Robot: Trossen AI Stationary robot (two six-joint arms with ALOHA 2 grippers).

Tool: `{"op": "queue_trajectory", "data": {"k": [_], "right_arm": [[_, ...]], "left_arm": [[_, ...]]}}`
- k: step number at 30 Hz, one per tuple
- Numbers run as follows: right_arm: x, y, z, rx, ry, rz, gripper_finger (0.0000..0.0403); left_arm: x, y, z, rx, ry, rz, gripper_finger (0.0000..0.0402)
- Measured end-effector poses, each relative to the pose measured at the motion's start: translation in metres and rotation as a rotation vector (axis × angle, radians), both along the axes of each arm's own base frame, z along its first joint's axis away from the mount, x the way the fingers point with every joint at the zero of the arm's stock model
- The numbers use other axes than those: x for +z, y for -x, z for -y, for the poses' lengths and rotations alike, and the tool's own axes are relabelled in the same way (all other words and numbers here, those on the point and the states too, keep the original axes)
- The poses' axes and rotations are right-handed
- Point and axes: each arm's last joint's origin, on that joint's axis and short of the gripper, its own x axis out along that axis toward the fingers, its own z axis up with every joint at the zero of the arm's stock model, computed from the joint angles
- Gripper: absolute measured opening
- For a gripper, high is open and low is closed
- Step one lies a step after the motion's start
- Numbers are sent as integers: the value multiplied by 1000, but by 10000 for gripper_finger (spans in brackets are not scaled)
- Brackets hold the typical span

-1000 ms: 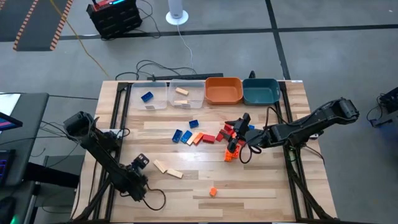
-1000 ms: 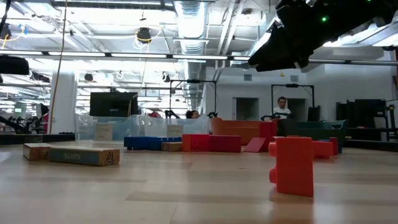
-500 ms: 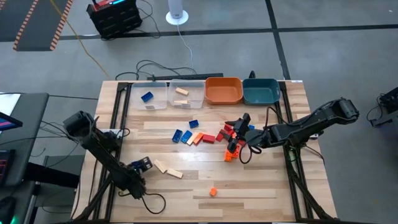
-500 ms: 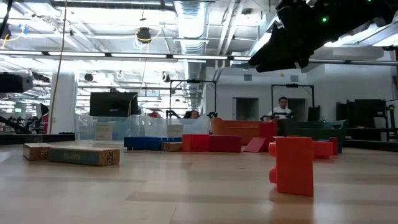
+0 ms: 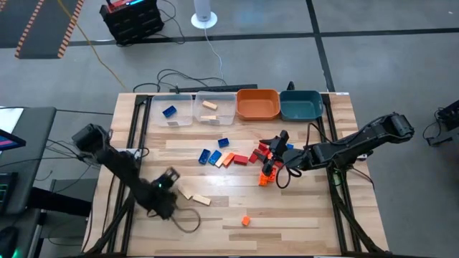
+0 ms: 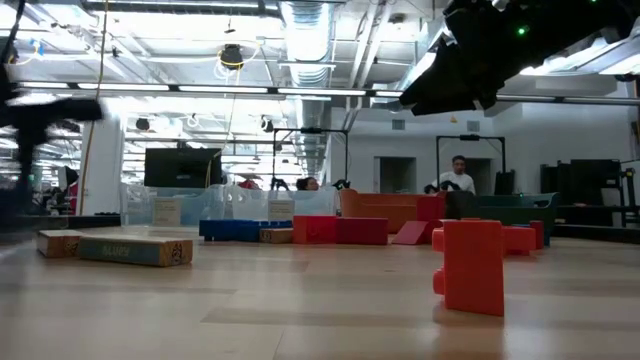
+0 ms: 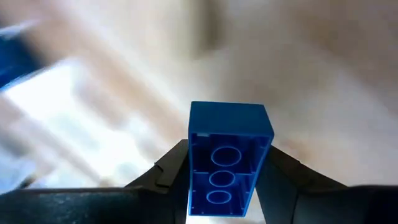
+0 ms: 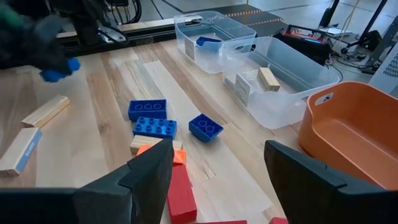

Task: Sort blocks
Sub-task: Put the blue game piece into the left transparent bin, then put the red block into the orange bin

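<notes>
The left gripper (image 5: 170,177) hangs over the front left part of the table (image 5: 301,215), its fingers (image 7: 168,171) clamped on a blue block (image 7: 228,158) whose hollow underside faces the wrist camera. Just at its 4 o'clock two tan blocks (image 5: 193,195) lie flat on the wood. At the table's 11 o'clock edge a clear bin (image 5: 171,111) holds one blue piece, and the clear bin (image 5: 215,109) beside it holds tan pieces; an orange bin (image 5: 257,104) and a teal bin (image 5: 301,105) follow toward 1 o'clock. Near the centre lies a loose row of blue, tan, orange and red blocks (image 5: 226,156). A lone orange block (image 5: 245,221) sits at 6 o'clock from that row. The right gripper (image 5: 275,154) hovers at the row's 3 o'clock end, fingers (image 8: 149,177) spread wide and empty.
</notes>
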Motion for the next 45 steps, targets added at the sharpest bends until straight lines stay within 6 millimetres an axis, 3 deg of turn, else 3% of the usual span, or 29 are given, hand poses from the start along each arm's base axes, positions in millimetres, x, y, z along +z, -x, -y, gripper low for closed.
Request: {"op": "queue_trajectory", "data": {"k": [5,9,13,20,26,33,36,40,45], "right_arm": [[0,0,0,0,-1,5,282],[1,0,0,0,-2,9,282],[1,0,0,0,-2,9,282],[1,0,0,2,-2,8,282],[0,0,-1,5,-2,5,282],[-1,1,-2,11,2,-8,282],[-1,1,-4,19,1,-8,282],[-1,2,-7,32,1,-15,282],[-3,3,-8,29,-11,-21,282]], "left_arm": [[35,-17,-52,185,-84,246,129],[62,-20,-108,415,-128,407,129],[77,-20,-165,650,-139,514,129],[79,-20,-249,817,-71,610,129],[58,-7,-307,971,25,600,129],[24,4,-339,1131,34,482,135],[20,3,-342,1164,8,491,200],[29,1,-340,1144,-9,526,290],[58,-6,-325,1111,39,661,321]]}}
